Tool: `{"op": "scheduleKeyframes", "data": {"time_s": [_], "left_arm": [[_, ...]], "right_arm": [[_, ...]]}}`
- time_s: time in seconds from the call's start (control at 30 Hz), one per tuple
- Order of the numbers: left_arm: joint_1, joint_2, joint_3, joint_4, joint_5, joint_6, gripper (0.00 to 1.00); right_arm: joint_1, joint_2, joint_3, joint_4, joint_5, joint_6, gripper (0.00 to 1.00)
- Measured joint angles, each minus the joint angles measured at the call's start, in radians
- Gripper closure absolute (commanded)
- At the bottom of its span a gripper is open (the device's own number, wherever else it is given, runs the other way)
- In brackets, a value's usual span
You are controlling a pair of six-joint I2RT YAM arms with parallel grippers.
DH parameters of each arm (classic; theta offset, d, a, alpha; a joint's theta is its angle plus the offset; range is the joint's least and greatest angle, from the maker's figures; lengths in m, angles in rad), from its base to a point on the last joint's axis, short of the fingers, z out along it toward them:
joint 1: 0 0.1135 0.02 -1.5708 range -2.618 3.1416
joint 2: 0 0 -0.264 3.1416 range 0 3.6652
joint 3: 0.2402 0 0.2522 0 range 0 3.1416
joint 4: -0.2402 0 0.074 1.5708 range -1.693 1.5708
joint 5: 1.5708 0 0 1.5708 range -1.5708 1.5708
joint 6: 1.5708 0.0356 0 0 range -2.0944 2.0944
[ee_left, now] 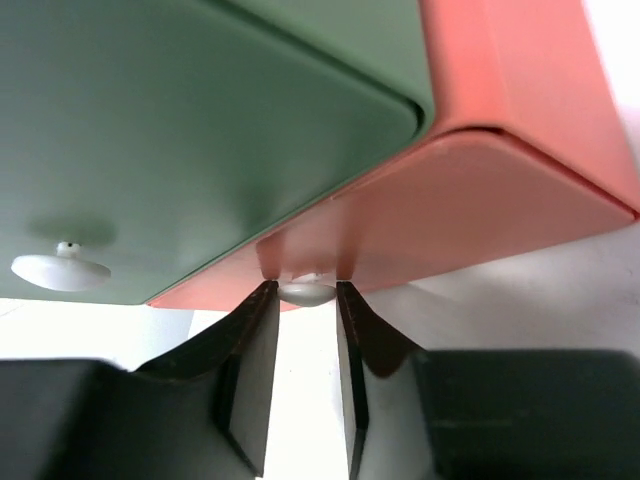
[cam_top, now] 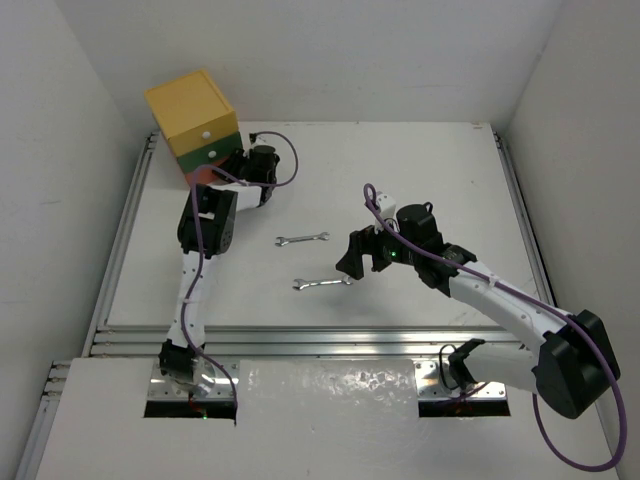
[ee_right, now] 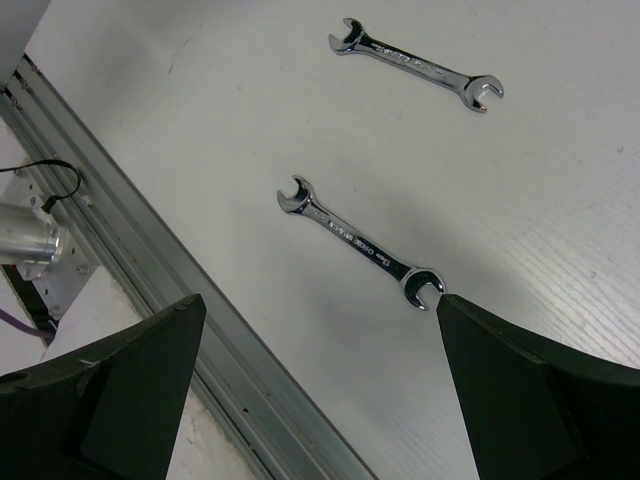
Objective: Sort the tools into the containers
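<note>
Left gripper (ee_left: 305, 300) jaws are pinched shut on white knob (ee_left: 307, 291) of orange-red drawer (ee_left: 480, 190); grip could be lost if pulled off-axis. Right gripper (ee_right: 318, 305) jaws are spread wide, empty, above near wrench (ee_right: 360, 243) on desk (ee_right: 520, 200).

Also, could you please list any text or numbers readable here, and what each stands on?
Lower silver open-end wrench, right wrist view: stamped marks on its shank, too blurred to read.
Upper silver open-end wrench: likewise unreadable.
Green drawer, orange-red drawer: no text visible.
</note>
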Motion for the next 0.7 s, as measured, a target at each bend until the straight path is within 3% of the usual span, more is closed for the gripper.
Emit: {"op": "scheduleKeyframes", "data": {"time_s": [0.3, 0.53, 0.7], "left_arm": [[0.0, 0.01, 0.018, -0.005, -0.01, -0.006, 1.0], [-0.014, 0.0, 0.008, -0.023, -0.014, -0.078, 1.0], [-0.045, -0.076, -0.087, -0.083, -0.01, -0.207, 1.0]], "right_arm": [[0.0, 0.0, 0.0, 0.0, 0.0, 0.0, 0.01], [0.0, 0.003, 0.0, 0.0, 0.0, 0.0, 0.01], [0.0, 0.004, 0.0, 0.0, 0.0, 0.0, 0.01]]}}
